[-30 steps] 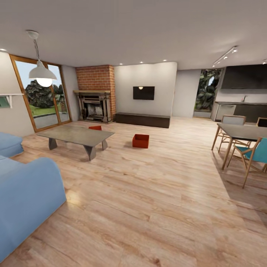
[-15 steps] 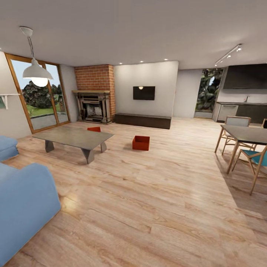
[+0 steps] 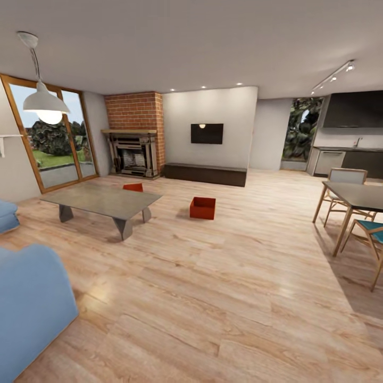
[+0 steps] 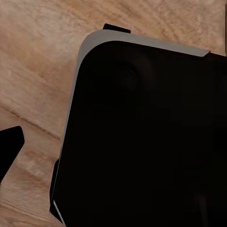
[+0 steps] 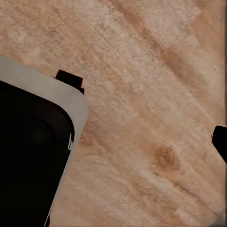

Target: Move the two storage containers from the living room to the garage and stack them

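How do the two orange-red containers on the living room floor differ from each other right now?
The near container stands in the open on the wood floor, fully visible, its open top and inside walls showing. The far container sits behind the grey coffee table, which hides its lower part, and it looks smaller, being farther off. Both share the same orange-red colour, boxy shape and upright pose.

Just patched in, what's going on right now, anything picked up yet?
Nothing is picked up yet. The head view looks across the living room: one storage container sits open on the wood floor, right of the low grey coffee table. The second container peeks out behind that table, toward the brick fireplace. Both wrist cameras look down at floorboards past the robot's dark body, with no container near either tool.
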Robot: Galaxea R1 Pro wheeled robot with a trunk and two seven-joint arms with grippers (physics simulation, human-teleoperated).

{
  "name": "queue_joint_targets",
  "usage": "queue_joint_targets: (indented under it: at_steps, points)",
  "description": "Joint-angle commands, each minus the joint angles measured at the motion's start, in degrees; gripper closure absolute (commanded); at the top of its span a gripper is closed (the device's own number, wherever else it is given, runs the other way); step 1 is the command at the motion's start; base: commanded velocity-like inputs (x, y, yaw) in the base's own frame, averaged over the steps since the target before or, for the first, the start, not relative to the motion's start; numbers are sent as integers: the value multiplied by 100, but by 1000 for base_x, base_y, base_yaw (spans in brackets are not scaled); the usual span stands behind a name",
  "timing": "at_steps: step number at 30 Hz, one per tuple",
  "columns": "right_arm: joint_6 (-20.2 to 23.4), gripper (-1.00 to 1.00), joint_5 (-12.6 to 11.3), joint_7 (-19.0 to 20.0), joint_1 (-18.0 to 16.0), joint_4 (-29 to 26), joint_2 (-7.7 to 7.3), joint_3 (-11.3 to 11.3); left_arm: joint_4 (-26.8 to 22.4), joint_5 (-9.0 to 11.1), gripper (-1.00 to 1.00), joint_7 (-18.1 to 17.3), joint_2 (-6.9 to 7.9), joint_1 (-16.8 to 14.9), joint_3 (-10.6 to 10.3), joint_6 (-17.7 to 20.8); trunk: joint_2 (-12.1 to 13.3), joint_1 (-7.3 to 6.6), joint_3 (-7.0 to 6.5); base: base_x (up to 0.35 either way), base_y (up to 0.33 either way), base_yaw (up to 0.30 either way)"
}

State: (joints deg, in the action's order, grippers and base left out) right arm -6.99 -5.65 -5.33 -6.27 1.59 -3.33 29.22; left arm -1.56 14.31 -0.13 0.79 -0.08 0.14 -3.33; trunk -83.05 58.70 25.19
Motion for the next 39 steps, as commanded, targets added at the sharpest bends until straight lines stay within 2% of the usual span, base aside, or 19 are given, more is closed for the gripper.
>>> queue_joint_targets:
  at_steps: [1, 6, 15, 39]
  points:
    - [-38, -100, -54, -3, -6, 17, 1, 49, -2, 28, -100, -3, 0, -1, 0, -15, -2, 3, 5, 326, 0, 0]
    - [-39, -100, -71, -3, -6, 17, -2, 49, -1, 28, -100, -2, 0, -1, -5, -18, -2, 3, 5, 326, 0, -47]
    - [-33, -100, -76, -3, -6, 17, 4, 49, -2, 28, -100, -1, 0, -1, -4, -19, -2, 3, 5, 326, 0, -199]
    - [-32, -100, -57, -3, -6, 17, 7, 49, -2, 28, -100, -1, 0, -1, -6, -18, -2, 3, 5, 326, 0, -3]
